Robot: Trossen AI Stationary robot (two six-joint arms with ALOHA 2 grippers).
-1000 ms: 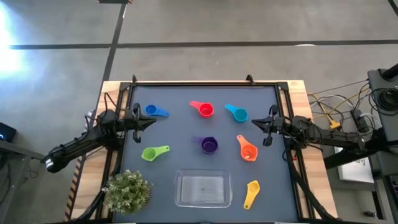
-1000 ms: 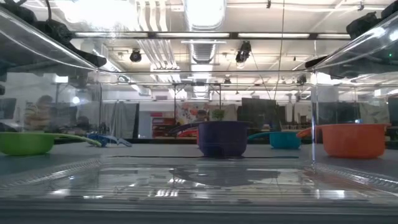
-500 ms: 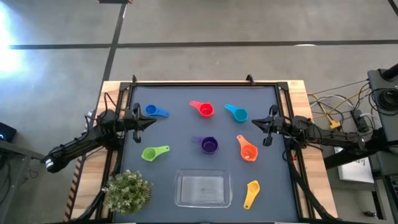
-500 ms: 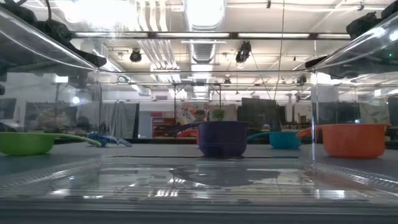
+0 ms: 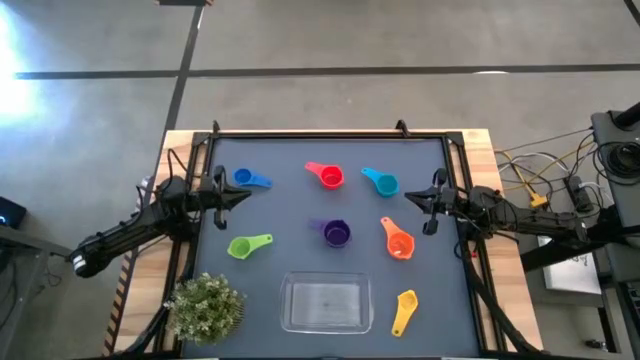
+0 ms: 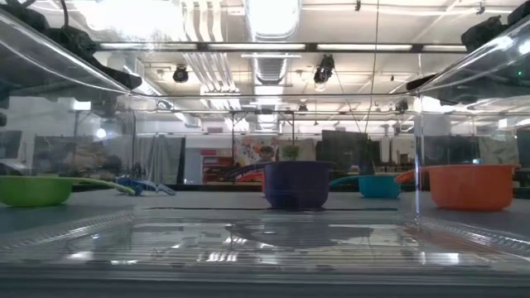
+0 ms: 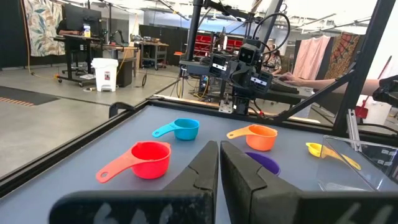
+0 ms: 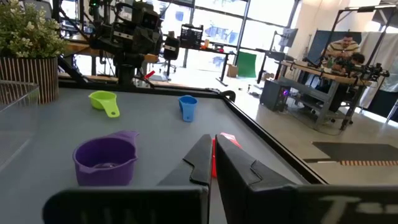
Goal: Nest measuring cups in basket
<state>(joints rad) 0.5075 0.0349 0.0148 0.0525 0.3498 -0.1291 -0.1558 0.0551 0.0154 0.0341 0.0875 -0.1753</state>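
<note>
Several measuring cups stand apart on the grey mat, each resting on its base: blue, red, teal, purple, orange, green and yellow. The clear basket sits near the front edge with nothing in it. My left gripper hovers shut at the mat's left edge, just in front of the blue cup. My right gripper hovers shut at the right edge, beside the teal cup. In both wrist views the fingers are closed on nothing.
A bushy green plant stands at the front left corner, left of the basket. A raised black frame borders the mat. The low view looks through the basket's clear walls toward the purple cup and the orange cup.
</note>
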